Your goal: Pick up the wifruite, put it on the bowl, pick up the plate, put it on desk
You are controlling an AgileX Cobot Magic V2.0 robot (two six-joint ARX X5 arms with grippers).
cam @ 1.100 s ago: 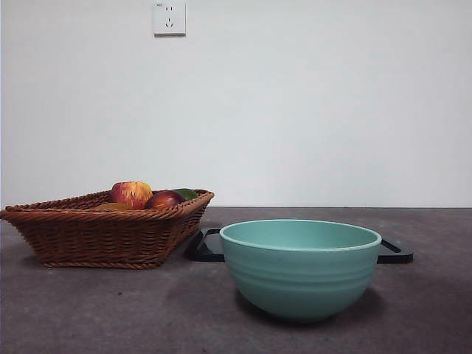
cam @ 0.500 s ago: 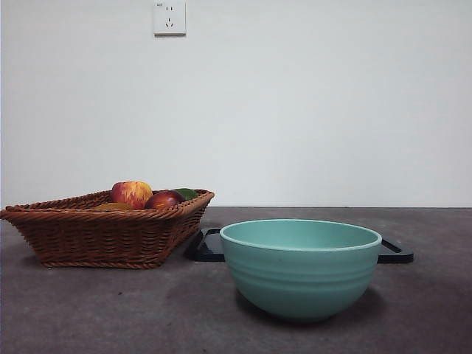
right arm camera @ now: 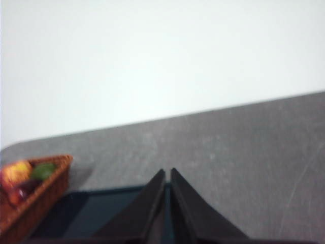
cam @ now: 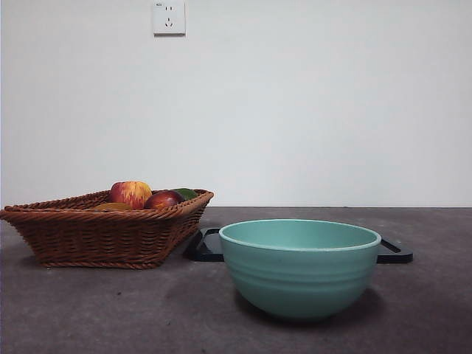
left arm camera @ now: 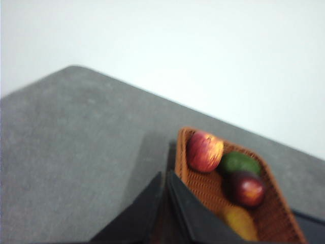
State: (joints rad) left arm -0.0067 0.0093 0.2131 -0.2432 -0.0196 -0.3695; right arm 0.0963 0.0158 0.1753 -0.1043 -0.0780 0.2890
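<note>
— Anything changed over the last second?

— Both grippers have risen: your left gripper [left arm camera: 165, 178], jaws pressed together, hangs short of the dull orange-brown oval wifruite [left arm camera: 238, 223] in the brown wicker basket [cam: 103, 228]. Your right gripper [right arm camera: 166, 175], also closed, is rising in front of the dark flat tray [right arm camera: 96, 211]. Ribbed teal-green bowl [cam: 300, 267] remains empty.

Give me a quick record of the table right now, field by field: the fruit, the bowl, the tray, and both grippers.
basket: brown wicker basket on the desk, beside the bowl
fruit in basket: apple, dark red fruit, green fruit, orange-brown fruit
bowl: teal bowl, upright, contents hidden from the front view
tray: dark flat tray behind the bowl
left gripper: in front of the basket, jaws shut, holding nothing
right gripper: in front of the tray, jaws shut, holding nothing
</note>
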